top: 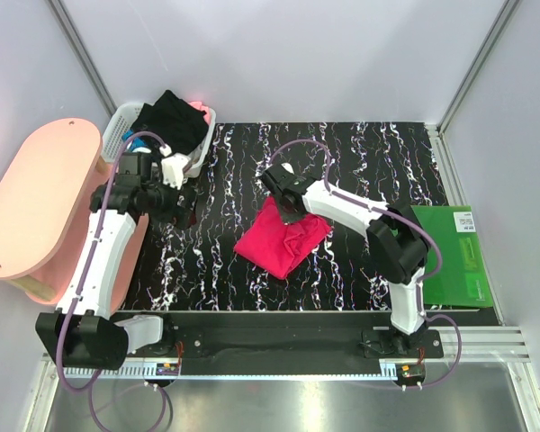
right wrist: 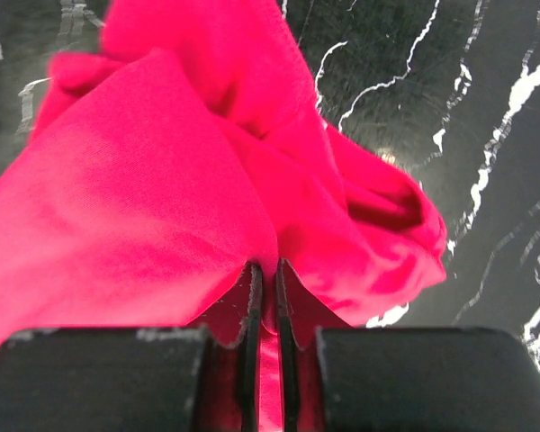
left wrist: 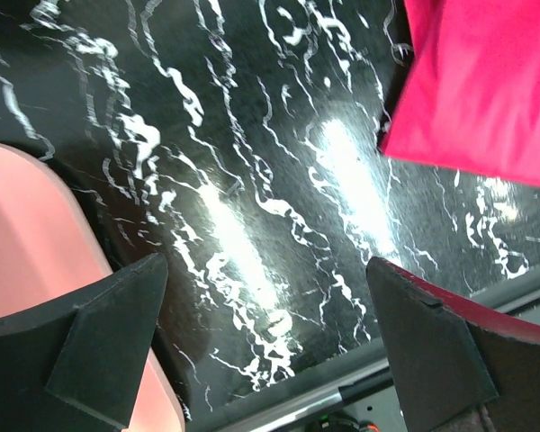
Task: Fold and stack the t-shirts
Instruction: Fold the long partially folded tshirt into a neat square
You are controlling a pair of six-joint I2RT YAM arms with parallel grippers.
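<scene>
The pinkish-red t-shirt (top: 283,238) lies bunched near the middle of the black marbled table. My right gripper (top: 286,211) is at its far edge, shut on a fold of the cloth; the right wrist view shows the red t-shirt (right wrist: 162,198) pinched between the jaws of my right gripper (right wrist: 266,270). The black t-shirt (top: 173,120) is heaped in the white basket (top: 117,126) at the far left. My left gripper (top: 182,205) is open and empty over the table near the basket; its wrist view shows the left gripper (left wrist: 265,306) above bare table, the red t-shirt (left wrist: 486,81) at upper right.
A pink oval stand (top: 36,207) sits off the table's left side and shows in the left wrist view (left wrist: 27,243). A green mat (top: 450,256) lies at the right edge. A blue cloth (top: 130,139) peeks from the basket.
</scene>
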